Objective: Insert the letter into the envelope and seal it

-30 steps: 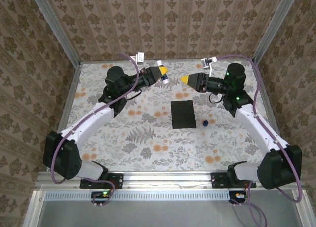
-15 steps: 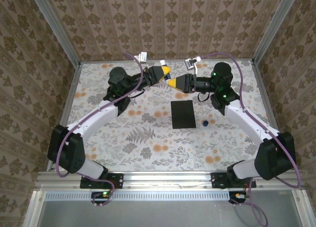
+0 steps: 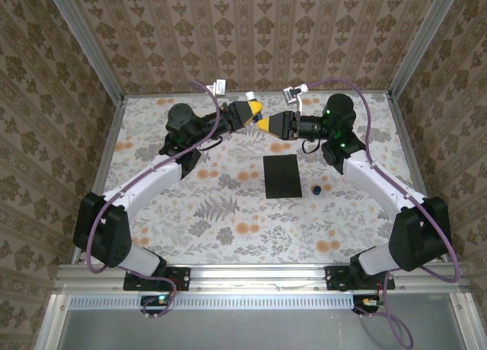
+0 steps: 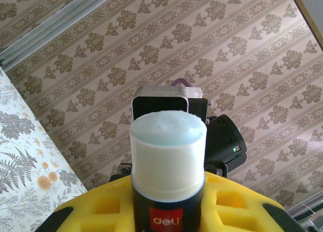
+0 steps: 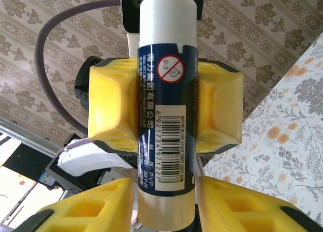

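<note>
Sealing step: passing capped white-and-navy plastic glue stick arm to arm, upper centre. Clamped in left tool; flanked by right tool, jaws stick-wide, grip uncertain. Flat matte black paper envelope at table centre. Next: needs firm right hold before left release.

Two arms: the left arm and the right arm. Two grippers, the left gripper and the right gripper, close together toward twelve o'clock on the one table. Four yellow fingers, two to each gripper. One glue stick; on it, one barcode and one red sign. One black envelope mid-table. One small blue cap, at four o'clock from the envelope. Two purple cables, one along each arm.
</note>
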Robot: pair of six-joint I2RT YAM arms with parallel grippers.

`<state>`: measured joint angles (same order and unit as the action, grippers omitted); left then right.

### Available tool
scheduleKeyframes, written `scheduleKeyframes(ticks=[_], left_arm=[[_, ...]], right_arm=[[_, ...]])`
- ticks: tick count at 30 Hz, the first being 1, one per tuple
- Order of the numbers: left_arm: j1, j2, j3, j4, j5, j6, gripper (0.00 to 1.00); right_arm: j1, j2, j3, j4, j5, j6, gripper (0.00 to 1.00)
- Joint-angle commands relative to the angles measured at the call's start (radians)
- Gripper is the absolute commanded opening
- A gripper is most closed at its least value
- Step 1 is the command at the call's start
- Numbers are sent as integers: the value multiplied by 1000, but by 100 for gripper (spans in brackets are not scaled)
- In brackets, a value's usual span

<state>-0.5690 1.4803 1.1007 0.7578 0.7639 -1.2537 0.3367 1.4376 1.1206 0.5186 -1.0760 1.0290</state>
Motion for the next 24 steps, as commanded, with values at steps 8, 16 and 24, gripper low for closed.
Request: scheduleKeyframes(ticks=[8, 16, 24], left_arm=[[-9, -2, -18, 52, 6, -9, 0], [-5, -2, -20, 33, -14, -6, 0], [-15, -32, 21, -200, -82, 108, 0]], right_arm=[[9, -14, 56, -61, 53, -65, 27], [18, -63, 76, -206, 84, -177, 25], [92, -127, 199, -639, 308, -495, 25]])
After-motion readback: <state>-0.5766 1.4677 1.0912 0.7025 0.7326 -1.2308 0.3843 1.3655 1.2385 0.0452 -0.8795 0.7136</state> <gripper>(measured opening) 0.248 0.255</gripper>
